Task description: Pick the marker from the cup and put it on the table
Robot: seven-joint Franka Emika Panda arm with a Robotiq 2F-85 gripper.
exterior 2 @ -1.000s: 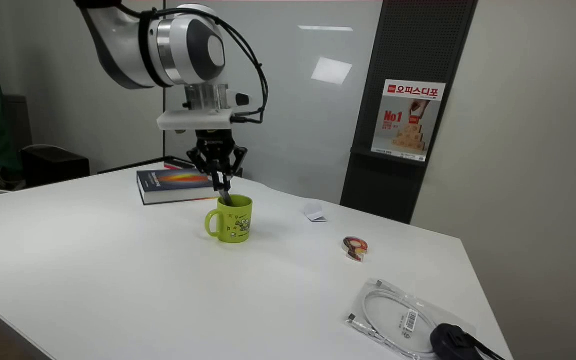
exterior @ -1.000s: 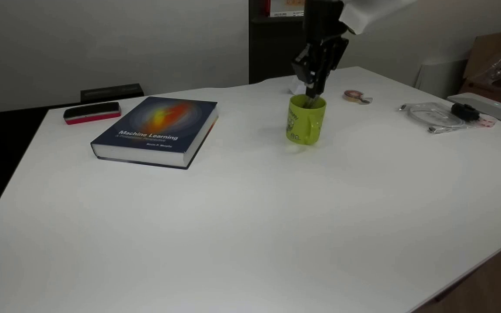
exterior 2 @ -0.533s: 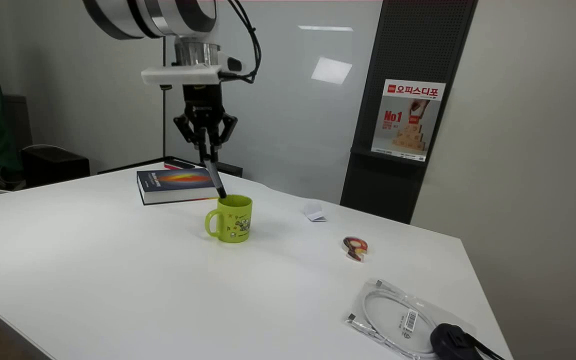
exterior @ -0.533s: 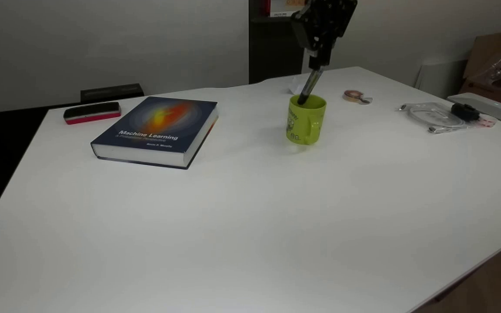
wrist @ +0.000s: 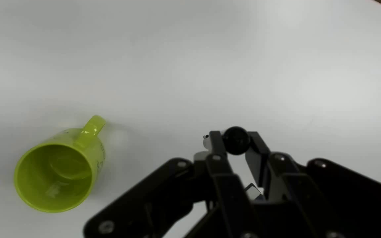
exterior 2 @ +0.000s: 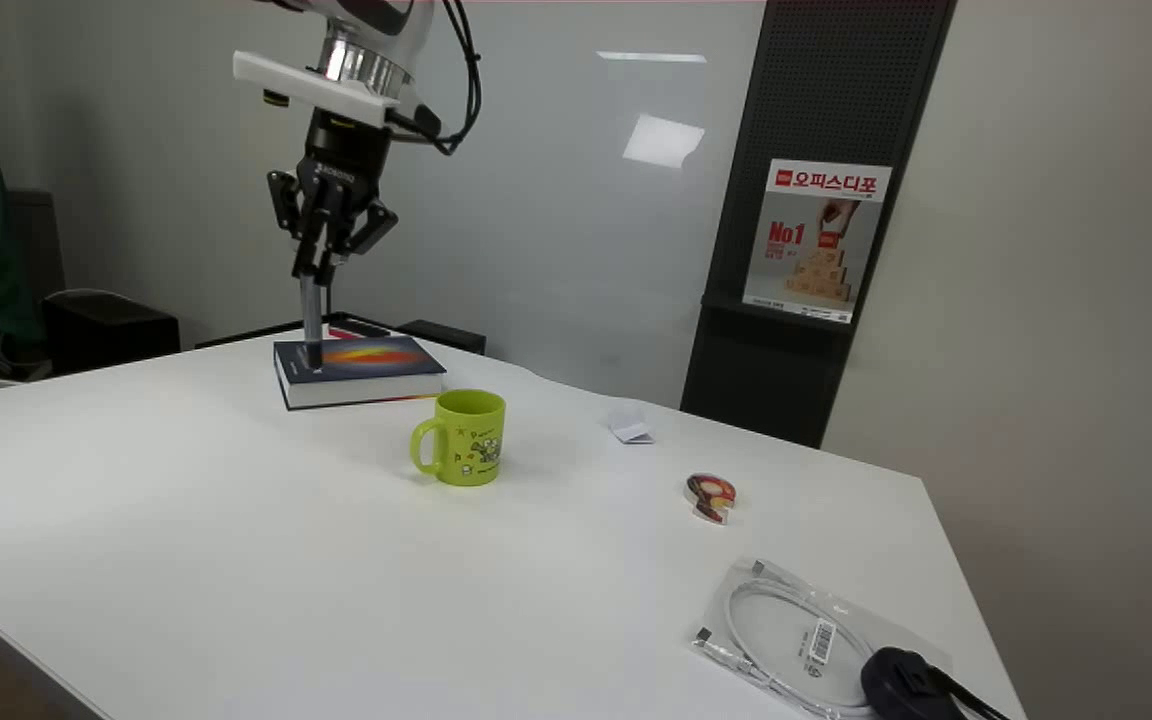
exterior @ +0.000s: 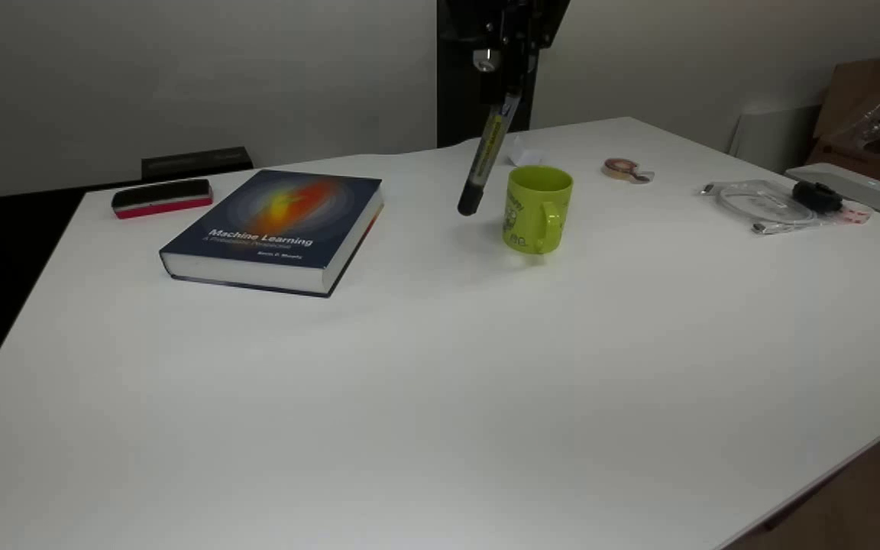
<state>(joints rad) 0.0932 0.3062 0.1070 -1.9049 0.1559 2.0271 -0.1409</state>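
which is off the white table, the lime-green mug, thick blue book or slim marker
The slim black-tipped marker, held midair by the black gripper; the green mug and blue book rest on the table.

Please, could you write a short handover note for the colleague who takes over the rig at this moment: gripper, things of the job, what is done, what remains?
The gripper is shut on the marker, which hangs tilted in the air, dark end down.
The cup stands upright on the table, apart from the marker.
Done: the marker is out of the cup.
Left: lower the marker onto the table, open the gripper, back off. The book lies on the table too, so a bare spot away from it and the cup is probably safest.
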